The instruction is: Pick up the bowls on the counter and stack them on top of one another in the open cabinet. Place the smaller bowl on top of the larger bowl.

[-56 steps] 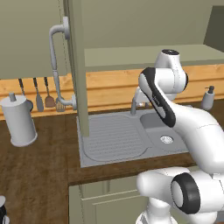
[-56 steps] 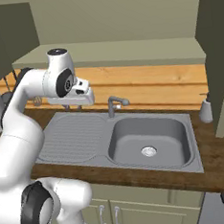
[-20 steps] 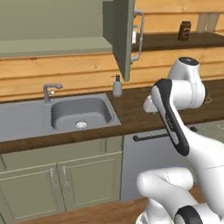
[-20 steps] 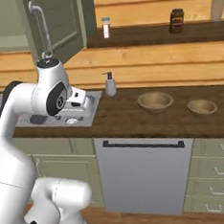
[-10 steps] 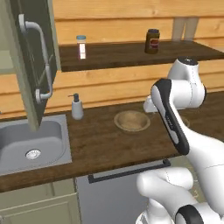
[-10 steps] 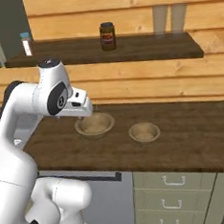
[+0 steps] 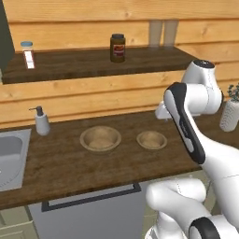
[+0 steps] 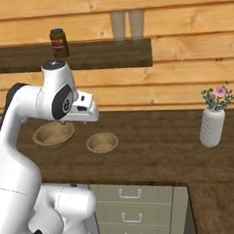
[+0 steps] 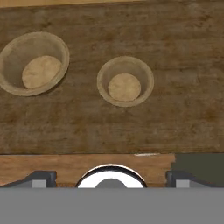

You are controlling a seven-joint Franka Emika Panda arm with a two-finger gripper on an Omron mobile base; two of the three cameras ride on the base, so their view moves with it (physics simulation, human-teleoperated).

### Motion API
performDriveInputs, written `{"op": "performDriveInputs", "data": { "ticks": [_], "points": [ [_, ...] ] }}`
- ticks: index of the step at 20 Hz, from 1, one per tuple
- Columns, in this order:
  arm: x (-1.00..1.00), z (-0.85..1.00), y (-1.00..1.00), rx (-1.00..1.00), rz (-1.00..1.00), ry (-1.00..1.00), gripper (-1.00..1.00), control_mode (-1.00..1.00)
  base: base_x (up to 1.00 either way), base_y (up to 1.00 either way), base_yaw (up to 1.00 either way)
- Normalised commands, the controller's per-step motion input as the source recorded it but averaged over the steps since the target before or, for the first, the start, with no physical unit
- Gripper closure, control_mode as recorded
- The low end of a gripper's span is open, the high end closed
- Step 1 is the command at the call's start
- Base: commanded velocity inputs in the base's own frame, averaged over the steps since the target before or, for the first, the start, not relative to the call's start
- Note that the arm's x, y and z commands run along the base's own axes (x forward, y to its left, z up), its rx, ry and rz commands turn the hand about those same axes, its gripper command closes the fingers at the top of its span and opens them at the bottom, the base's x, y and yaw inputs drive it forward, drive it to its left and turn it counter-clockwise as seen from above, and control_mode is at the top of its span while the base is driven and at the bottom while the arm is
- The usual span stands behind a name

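- Larger bowl (image 7: 100,138) & smaller bowl (image 7: 151,139) both sit empty on the counter (image 7: 70,163), side by side, near but apart. Neither picked yet, I'd say.
- Gripper (image 9: 110,176) hangs well above them, holding nothing; fingers (image 9: 40,177) set wide apart.
- Left to do: grab larger, shelve in cabinet, then smaller on top.
- Jar (image 7: 117,47) on wall shelf, vase (image 8: 212,126) off to the right.

The counter (image 9: 183,105) beneath me was dark plank wood, matt, with streaky grain. The larger bowl (image 9: 34,63) and the smaller bowl (image 9: 125,81) both looked like pale tan wood, dull and unpolished, with faintly mottled flat bottoms. The wall behind was lighter, honey-coloured boards. The vase (image 8: 211,127) looked like white ribbed ceramic, and the sink (image 7: 10,156) was smooth grey steel.
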Motion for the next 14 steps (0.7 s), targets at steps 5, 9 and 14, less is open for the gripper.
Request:
{"op": "performDriveInputs", "data": {
  "ticks": [5, 9, 14],
  "points": [
    [0.86, -0.77, -0.82, 0.04, -0.04, 0.0, -1.0, -1.0, 0.0, 0.0, 0.0],
    [0.95, -0.98, -0.35, 0.06, -0.13, 0.02, -1.0, -1.0, 0.0, 0.0, 0.0],
    [0.81, -1.0, -0.04, 0.06, -0.2, 0.11, -1.0, -1.0, 0.0, 0.0, 0.0]
  ]
}}
